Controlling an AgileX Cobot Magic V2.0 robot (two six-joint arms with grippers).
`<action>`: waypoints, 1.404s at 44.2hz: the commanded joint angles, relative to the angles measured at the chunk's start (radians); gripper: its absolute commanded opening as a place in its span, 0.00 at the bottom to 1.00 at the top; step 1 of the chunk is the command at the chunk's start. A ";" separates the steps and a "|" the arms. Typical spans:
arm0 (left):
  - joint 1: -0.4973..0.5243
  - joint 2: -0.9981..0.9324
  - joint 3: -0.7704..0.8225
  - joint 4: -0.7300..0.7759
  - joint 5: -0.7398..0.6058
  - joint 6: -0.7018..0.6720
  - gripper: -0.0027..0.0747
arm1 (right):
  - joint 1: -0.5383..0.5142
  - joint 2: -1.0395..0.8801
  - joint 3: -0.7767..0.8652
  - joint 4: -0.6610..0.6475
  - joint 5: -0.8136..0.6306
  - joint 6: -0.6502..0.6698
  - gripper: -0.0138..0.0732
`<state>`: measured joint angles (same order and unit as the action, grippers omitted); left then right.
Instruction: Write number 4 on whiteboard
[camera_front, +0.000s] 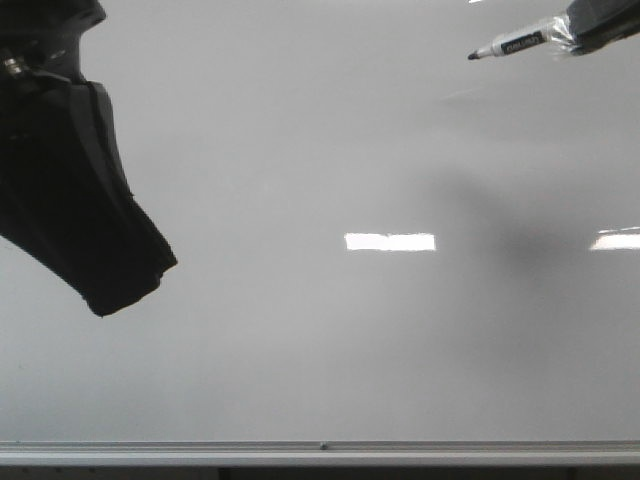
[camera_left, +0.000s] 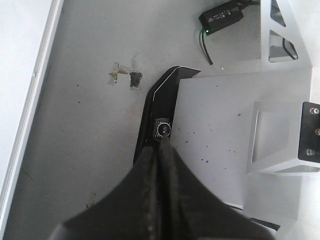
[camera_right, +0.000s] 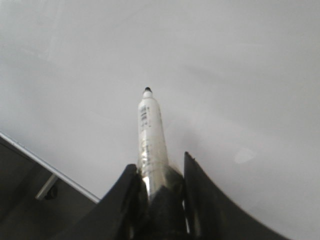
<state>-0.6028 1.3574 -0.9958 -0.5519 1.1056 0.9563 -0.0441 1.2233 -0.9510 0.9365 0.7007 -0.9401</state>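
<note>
Front view: marker (camera_front: 512, 44) near whiteboard (camera_front: 320, 350) far-right edge, unmarked surface below.

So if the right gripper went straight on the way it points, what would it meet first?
Probably the bare glossy grey-white whiteboard: the black-tipped white marker it holds would touch first, though the gap is unclear.

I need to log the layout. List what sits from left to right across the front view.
Left gripper → centre light reflection on the whiteboard → marker held in the right gripper → second reflection at the right edge.
</note>
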 joint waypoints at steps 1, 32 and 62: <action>-0.006 -0.029 -0.030 -0.045 -0.007 -0.004 0.01 | -0.006 0.029 -0.088 0.050 -0.030 0.016 0.03; -0.006 -0.029 -0.030 -0.045 -0.007 -0.004 0.01 | -0.006 0.236 -0.192 0.054 -0.039 0.024 0.03; -0.006 -0.029 -0.030 -0.045 -0.009 -0.004 0.01 | 0.059 0.253 -0.075 0.016 -0.052 0.023 0.03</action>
<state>-0.6028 1.3574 -0.9958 -0.5519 1.1056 0.9563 -0.0081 1.5048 -1.0229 0.9295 0.6899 -0.9183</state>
